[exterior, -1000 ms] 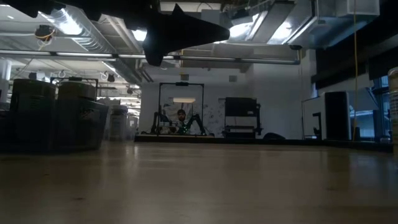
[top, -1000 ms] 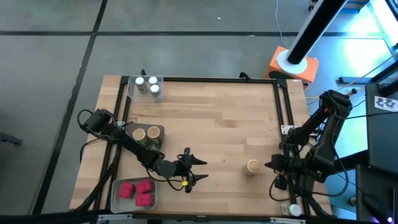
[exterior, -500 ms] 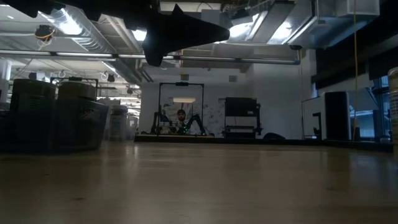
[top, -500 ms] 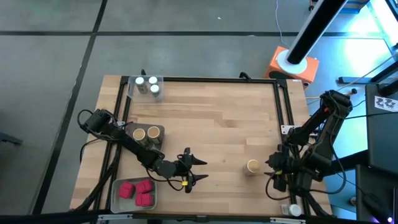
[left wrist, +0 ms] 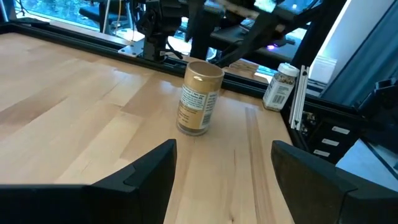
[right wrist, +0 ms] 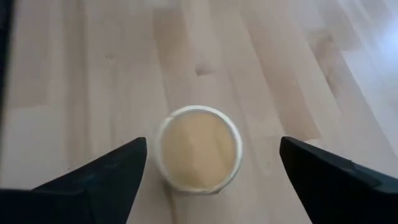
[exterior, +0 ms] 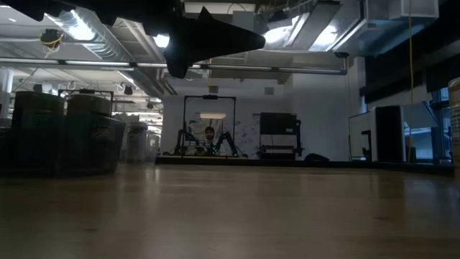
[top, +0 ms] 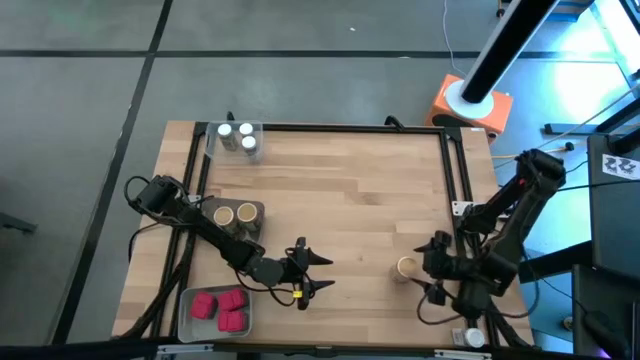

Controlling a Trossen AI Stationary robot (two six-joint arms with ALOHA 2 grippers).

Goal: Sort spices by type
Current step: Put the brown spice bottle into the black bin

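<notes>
Cut off by the low view's upper edge: a dark gripper (exterior: pixel 208 39), only its pointed tip in frame, which arm impossible to tell there; at that view's right edge, a sliver of a jar (exterior: pixel 455 115), lid out of frame, kind unreadable; dim in the low view's left, two round jars (exterior: pixel 61 133) inside a dark tray, lid colour not discernible; far behind, a person (exterior: pixel 208 134) too small to make out; label text on the tan-lidded jar (left wrist: pixel 199 98) too small to read; fingers (right wrist: pixel 102 177) in the right wrist view cropped by the lower edge.
</notes>
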